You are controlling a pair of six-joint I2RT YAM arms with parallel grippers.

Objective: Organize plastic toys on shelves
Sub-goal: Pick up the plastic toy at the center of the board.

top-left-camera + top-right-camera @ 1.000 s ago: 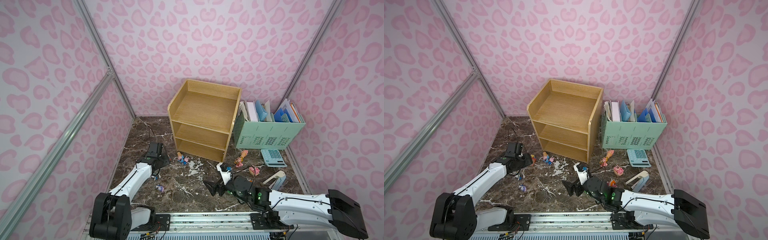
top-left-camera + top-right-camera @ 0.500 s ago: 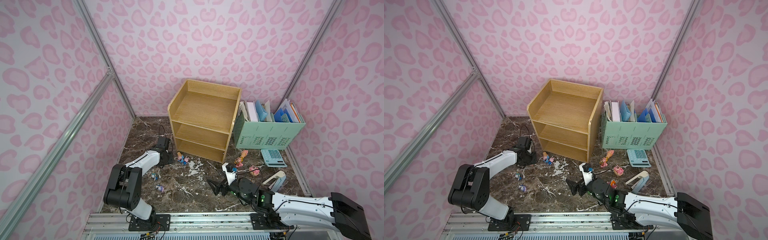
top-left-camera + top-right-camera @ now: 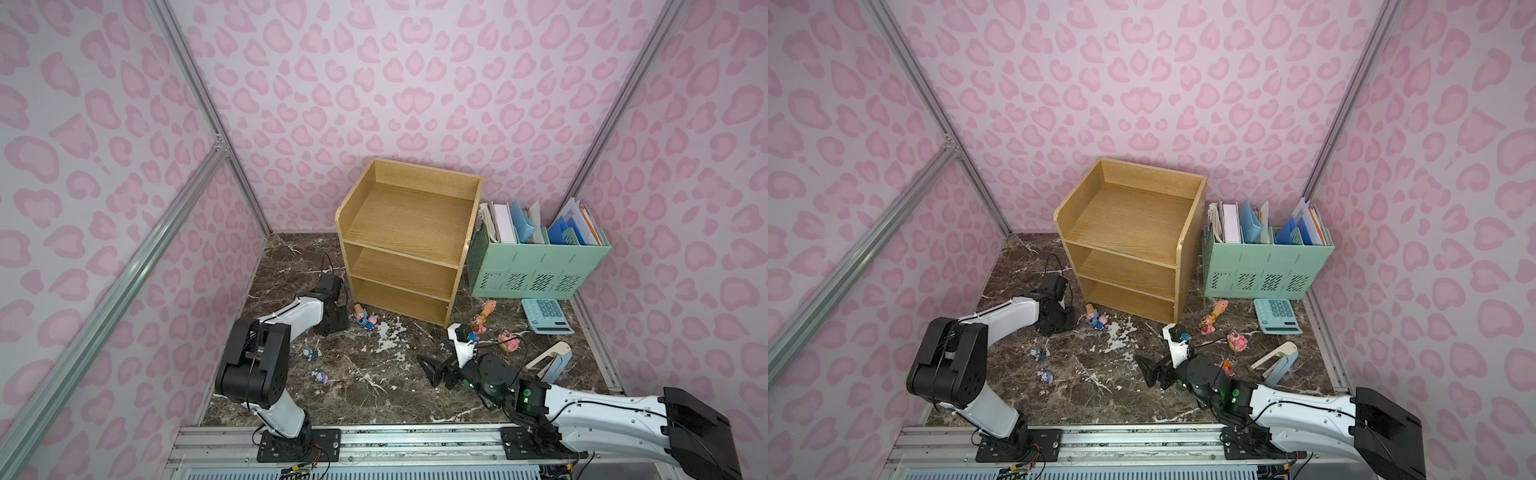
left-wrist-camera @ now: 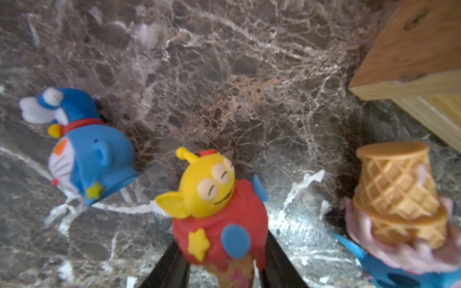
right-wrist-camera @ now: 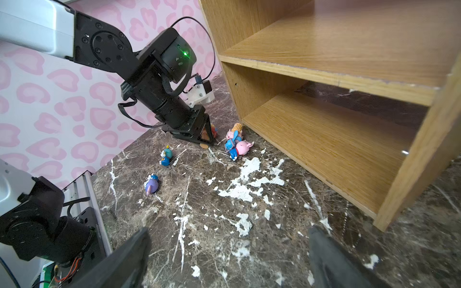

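Glossy plastic sits between the black fingers of the left gripper (image 4: 222, 243): a yellow-headed toy (image 4: 212, 194) in a red coat, standing on a waffle-cone base. A second ago this arm was higher up by the foot of the shelves with its jaws wider. Since then it has come down and narrowed, and both fingers are still closing around the toy. We judge the grasp not yet made and the lift not yet begun; all three tiers are bare.

The toys are smooth, rounded and probably slippery. A blue cat toy (image 4: 92, 159) lies on its side near the gripper, and an upturned cone toy (image 4: 396, 189) with a ridged waffle grid stands just beside the shelf's corner. More lie scattered: two small ones (image 3: 320, 376) by the left arm and pink ones (image 3: 509, 340) near the right arm.

The marble top (image 3: 374, 390) is dark, veined and hard. The shelves are light oak-grain board with a raised rim on top.

The right gripper (image 5: 229, 261) stays spread wide and empty, low over the marble, facing the shelves.
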